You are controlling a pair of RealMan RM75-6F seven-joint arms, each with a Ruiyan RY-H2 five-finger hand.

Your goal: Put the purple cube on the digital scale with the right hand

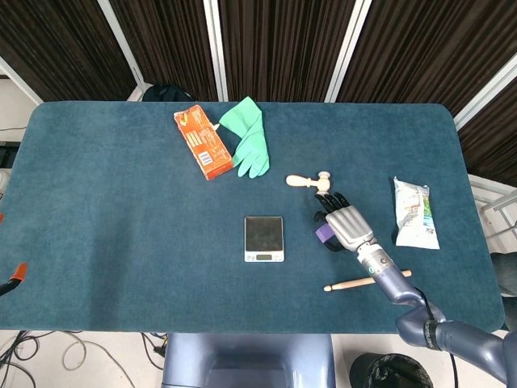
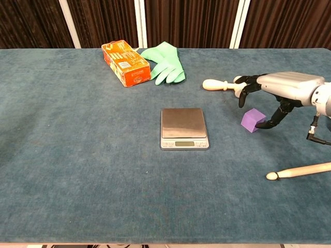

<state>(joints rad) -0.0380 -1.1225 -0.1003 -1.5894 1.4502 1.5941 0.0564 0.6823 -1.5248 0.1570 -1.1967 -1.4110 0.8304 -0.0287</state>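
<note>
The cube (image 2: 253, 120) sits on the cloth to the right of the scale (image 2: 184, 128), well apart from it, and it is not lifted: in the chest view its lower edge rests on the table (image 2: 77, 170). I have my right hand (image 2: 282, 88) over it, palm down, fingers arched forward above the top of the cube and the thumb dropped down beside its right face. The thumb tip looks to be touching or just short of that face; I cannot tell which. The fingers are apart and not closed on anything, so I count the hand as spread, staged for a pinch rather than holding. From the head view the hand (image 1: 346, 221) hides most of the cube (image 1: 324, 234), only a purple sliver showing at its left edge, which is why I lean on the chest camera here.

The approach from the right makes sense to me: it leaves the path leftward to the scale free. The scale's plate is bare and its display faces me.

A wooden mallet (image 2: 220, 84) lies just beyond the fingertips, so I judge I must close without sweeping forward. A drumstick (image 2: 300, 171) lies nearer me, under the forearm. The snack bag (image 1: 416, 212), box (image 2: 124, 63) and glove (image 2: 164, 62) are well clear. My left hand shows only at the left edge of the head view.
</note>
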